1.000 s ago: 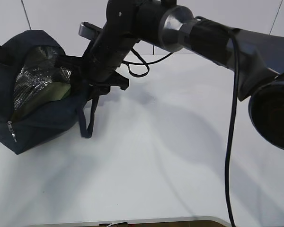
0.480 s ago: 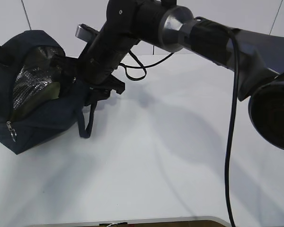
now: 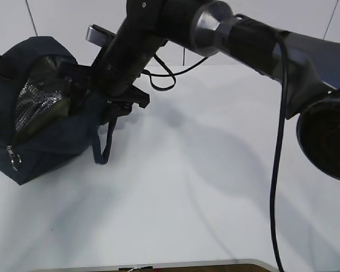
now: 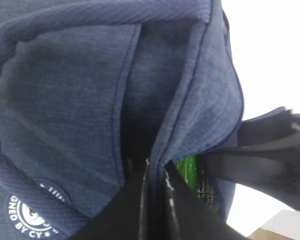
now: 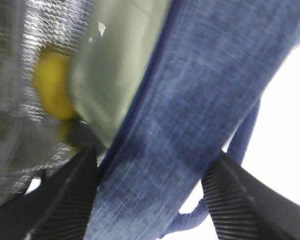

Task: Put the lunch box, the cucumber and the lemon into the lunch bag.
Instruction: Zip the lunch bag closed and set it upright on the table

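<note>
Navy fabric filled both wrist views. Our right hand (image 5: 150, 200) stood with fingers spread astride the lunch bag (image 3: 45, 141) wall, one finger (image 5: 65, 200) inside by the foil, holding nothing. Our left hand (image 4: 155, 200) was clamped tight on a fold of the bag, we judged to keep the mouth open. Inside lay the lemon (image 5: 52, 90) against the lunch box (image 5: 115, 60), with the cucumber (image 4: 186, 170) beside; the bag sat on the white desk (image 3: 187, 187).
</note>
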`<move>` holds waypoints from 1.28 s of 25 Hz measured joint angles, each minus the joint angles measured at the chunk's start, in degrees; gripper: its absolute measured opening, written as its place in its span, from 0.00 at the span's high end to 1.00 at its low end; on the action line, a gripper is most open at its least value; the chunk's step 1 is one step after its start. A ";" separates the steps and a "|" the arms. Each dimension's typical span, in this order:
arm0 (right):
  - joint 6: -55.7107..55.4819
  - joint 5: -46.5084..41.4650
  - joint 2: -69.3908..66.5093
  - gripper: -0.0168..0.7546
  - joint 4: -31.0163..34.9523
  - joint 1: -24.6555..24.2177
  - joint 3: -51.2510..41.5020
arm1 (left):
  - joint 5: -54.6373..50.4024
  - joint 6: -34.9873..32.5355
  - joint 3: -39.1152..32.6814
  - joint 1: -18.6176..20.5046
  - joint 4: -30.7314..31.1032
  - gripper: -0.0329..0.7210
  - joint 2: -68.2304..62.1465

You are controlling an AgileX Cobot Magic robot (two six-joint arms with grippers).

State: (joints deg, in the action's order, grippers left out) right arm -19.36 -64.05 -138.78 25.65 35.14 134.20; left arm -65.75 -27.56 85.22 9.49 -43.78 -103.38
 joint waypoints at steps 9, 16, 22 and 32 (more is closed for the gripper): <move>-1.00 -4.35 -0.05 0.33 -4.26 0.00 5.80 | -0.10 0.00 0.00 0.00 0.23 0.98 0.00; -2.31 -3.22 -0.05 0.33 -7.00 0.00 5.81 | -0.18 0.00 0.00 0.00 0.13 0.98 0.00; -2.31 2.38 -0.05 0.33 -2.66 0.00 5.91 | -0.32 0.00 0.00 0.00 0.24 0.98 0.00; -2.31 -4.36 -0.05 0.34 -6.22 0.00 10.65 | -0.64 0.00 0.00 0.00 0.24 0.98 0.00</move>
State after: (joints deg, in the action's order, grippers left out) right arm -21.67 -68.41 -138.83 19.44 35.14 144.86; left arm -66.39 -27.56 85.22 9.49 -43.55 -103.38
